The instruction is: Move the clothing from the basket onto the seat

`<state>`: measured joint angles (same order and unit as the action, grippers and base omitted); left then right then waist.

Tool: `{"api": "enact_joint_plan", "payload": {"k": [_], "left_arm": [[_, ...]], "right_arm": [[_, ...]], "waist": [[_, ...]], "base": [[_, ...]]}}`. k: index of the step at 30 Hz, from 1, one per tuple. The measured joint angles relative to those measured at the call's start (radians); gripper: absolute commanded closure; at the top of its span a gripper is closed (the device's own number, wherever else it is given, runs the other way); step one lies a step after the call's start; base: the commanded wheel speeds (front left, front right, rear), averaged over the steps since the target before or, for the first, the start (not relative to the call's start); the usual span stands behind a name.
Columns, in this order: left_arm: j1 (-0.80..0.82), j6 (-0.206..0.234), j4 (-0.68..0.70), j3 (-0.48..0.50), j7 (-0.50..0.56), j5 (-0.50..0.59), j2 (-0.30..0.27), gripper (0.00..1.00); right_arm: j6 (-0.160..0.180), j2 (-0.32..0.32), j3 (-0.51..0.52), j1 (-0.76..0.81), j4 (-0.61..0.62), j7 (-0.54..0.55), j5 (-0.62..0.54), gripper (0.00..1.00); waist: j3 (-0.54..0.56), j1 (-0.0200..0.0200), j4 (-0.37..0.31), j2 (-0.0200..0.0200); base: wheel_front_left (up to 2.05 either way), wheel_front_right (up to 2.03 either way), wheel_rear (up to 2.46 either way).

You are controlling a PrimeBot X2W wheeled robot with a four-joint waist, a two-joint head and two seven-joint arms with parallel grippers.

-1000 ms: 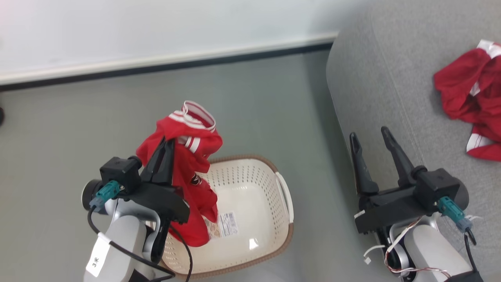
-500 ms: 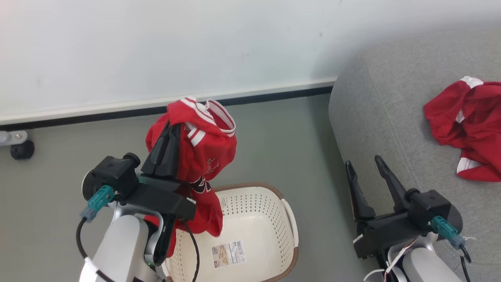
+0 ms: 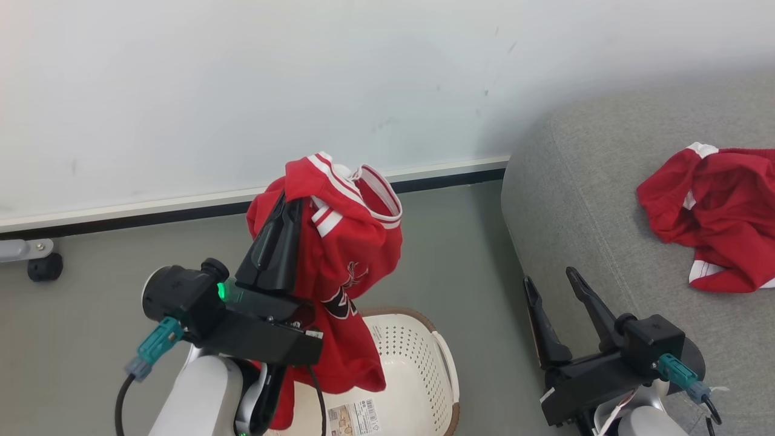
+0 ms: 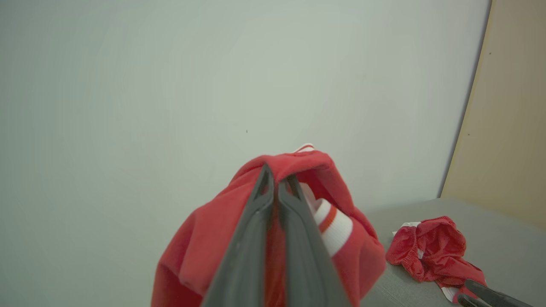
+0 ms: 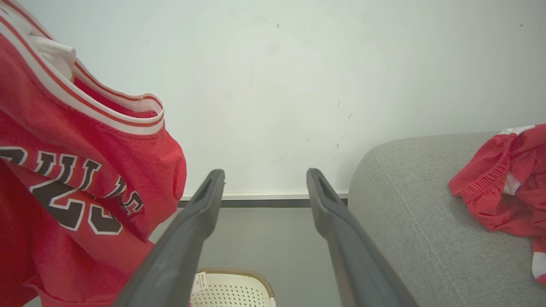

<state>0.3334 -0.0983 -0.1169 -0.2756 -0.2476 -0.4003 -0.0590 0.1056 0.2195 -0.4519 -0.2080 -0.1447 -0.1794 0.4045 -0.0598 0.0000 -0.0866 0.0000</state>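
Note:
My left gripper (image 3: 289,203) is shut on a red jersey (image 3: 348,260) with white stripe trim, lifted clear above the basket (image 3: 418,363). The jersey drapes over the gripper's fingers (image 4: 273,213) in the left wrist view and hangs at the left of the right wrist view (image 5: 64,170). A second piece of red clothing (image 3: 711,218) lies crumpled on the grey seat (image 3: 581,200), also seen from both wrists (image 4: 431,251) (image 5: 507,183). My right gripper (image 3: 551,281) stands open and empty beside the seat's edge, its fingers (image 5: 192,230) spread.
A white wall (image 3: 242,91) with a dark baseboard runs behind the grey floor (image 3: 109,248). A black caster (image 3: 43,266) stands at the far left. A printed label (image 3: 354,418) lies on the basket's floor.
My left gripper has risen with the jersey, which now hangs above the basket rather than into it. The head camera has tilted up, showing more wall. The right gripper stays open.

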Motion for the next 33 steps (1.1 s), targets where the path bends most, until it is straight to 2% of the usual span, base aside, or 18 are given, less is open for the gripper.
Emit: {"api": "enact_joint_plan", "payload": {"k": [9,25,33], "left_arm": [[-0.035,0.011,0.062,-0.012,0.036,-0.011,0.000,1.00],[-0.035,0.029,0.091,-0.016,0.084,-0.021,0.000,1.00],[-0.035,0.037,0.106,-0.023,0.105,-0.023,0.000,1.00]], "right_arm": [[0.000,0.004,0.000,0.013,0.023,0.013,0.002,0.00],[-0.001,0.007,-0.020,0.008,0.049,0.039,0.001,0.00],[-0.027,-0.006,-0.072,-0.034,0.078,0.056,-0.019,0.00]], "waist": [[0.002,0.0000,-0.006,0.0000],[-0.001,0.0000,-0.005,0.0001],[-0.007,0.0000,-0.001,0.0000]], "base": [[0.00,0.00,0.00],[0.00,0.00,0.00],[0.00,0.00,0.00]]}}
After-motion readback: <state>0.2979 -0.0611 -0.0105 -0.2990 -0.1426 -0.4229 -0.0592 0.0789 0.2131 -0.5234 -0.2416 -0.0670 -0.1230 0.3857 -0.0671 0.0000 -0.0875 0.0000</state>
